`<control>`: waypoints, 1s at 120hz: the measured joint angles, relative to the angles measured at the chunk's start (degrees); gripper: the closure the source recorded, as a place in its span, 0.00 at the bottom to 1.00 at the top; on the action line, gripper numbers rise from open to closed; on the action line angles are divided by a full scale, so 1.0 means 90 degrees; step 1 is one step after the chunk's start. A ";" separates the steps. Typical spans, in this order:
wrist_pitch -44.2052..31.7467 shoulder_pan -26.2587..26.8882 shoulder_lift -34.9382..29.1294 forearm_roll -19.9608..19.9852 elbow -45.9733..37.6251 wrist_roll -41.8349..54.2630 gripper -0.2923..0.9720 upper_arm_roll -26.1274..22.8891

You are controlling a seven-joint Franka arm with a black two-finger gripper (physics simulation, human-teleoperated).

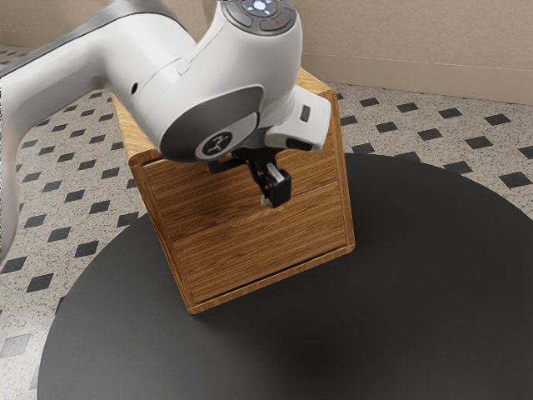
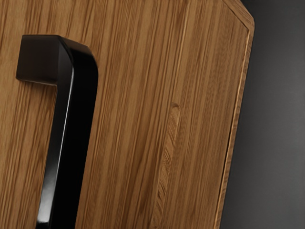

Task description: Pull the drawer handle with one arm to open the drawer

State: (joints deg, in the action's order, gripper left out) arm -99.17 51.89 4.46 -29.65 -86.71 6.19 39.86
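Cabinet [image 1: 250,242] of striped wood stands on a round black table [image 1: 416,292], seen from above and from one side. A white arm [image 1: 100,67] reaches in over the cabinet's top and bends down in front of its face. The black gripper [image 1: 276,188] hangs just before that face, level with the top drawer [image 1: 187,200] and near the seam above the lower drawer [image 1: 258,250]. From this angle it is not possible to tell whether the jaws are open or closed, or whether they touch anything. Both drawer fronts sit flush with the cabinet's frame, so the top drawer is shut. In the wrist view the cabinet's face is very close: a glossy black handle [image 2: 66,133], a bar with a bent end, stands off the wood, and past the cabinet's edge lies the dark table. Around the table, behind the cabinet, is a pale speckled floor [image 1: 50,200] set with small black squares, ending at a beige wall [image 1: 416,33].
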 joint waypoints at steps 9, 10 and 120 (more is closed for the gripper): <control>-0.0050 -0.0020 0.0004 0.0011 -0.0071 -0.0009 0.22 -0.0001; -0.0054 -0.0025 0.0005 0.0012 -0.0078 -0.0010 0.22 -0.0003; -0.0130 0.0877 -0.0548 0.0051 -0.0852 -0.0189 0.23 -0.0020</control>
State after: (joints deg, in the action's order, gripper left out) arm -100.34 59.78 -0.47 -29.20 -94.37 4.50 39.68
